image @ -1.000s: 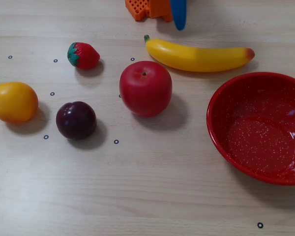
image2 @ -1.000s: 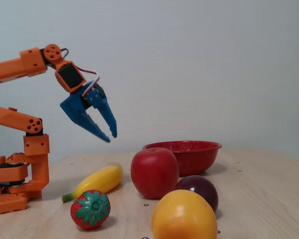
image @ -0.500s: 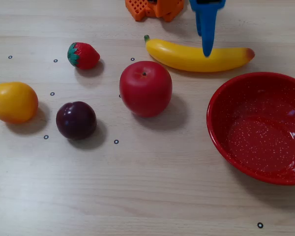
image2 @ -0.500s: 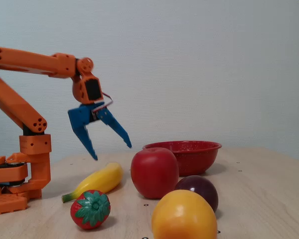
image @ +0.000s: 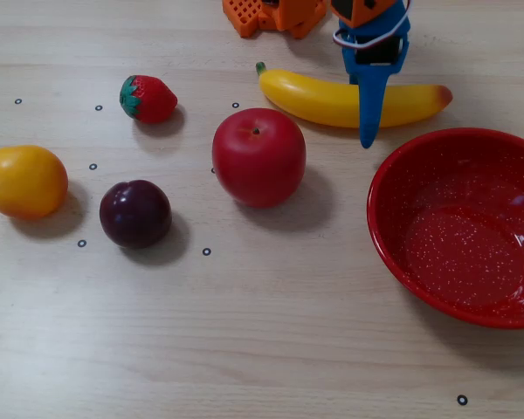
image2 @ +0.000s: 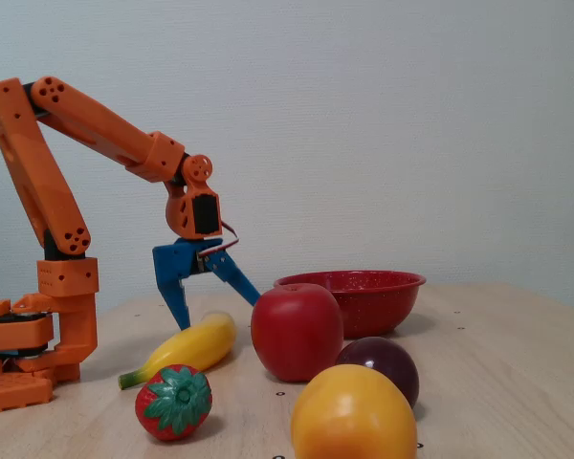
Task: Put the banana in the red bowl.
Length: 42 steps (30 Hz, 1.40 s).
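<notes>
Hovering with my gripper [image2: 215,301] spread open above the banana [image: 349,98], which lies near the desk's far edge.
An apple [image: 258,156] sits just beside the banana, the red bowl [image: 465,227] near the right edge; strawberry [image: 147,98], plum [image: 135,213] and orange [image: 24,181] lie leftward on pale wood [image: 271,349], before a plain white wall [image2: 411,124].

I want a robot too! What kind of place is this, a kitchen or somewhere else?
Probably not a kitchen: it looks like a tabletop robot practice setup. A small orange arm with a blue hand stands on a bare wooden table marked with little ring dots, among glossy fruit that looks like toys, such as the banana, and a red bowl.
</notes>
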Tool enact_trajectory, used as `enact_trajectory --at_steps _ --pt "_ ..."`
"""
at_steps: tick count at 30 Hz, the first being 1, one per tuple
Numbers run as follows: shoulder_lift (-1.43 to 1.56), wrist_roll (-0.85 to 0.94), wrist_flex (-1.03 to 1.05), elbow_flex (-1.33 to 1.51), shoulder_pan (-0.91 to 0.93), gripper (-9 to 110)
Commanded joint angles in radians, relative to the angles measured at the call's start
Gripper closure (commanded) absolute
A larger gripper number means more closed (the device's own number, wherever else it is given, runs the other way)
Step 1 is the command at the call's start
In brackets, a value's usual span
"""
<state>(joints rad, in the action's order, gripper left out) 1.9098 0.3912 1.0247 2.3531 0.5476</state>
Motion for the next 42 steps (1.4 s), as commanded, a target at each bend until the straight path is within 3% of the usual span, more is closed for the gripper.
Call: enact_trajectory --at_steps 1,7,13,19,27,34,37,42 --pt "0.0 0.012 -0.031 -0.101 -0.017 50" --pt "-0.067 0.034 -0.064 -0.107 -0.015 53" --pt "-0.1 0.035 -0.083 -0.11 -0.014 67" --pt "-0.107 0.026 -0.087 -0.118 -0.037 101" --pt "-0.054 0.031 0.264 -0.333 -0.112 101" --pt "-0.064 0.028 0.713 -1.037 -0.11 101" --pt "-0.138 0.006 0.716 -1.287 -0.06 101" --pt "-0.284 -0.023 0.56 -1.419 -0.011 101"
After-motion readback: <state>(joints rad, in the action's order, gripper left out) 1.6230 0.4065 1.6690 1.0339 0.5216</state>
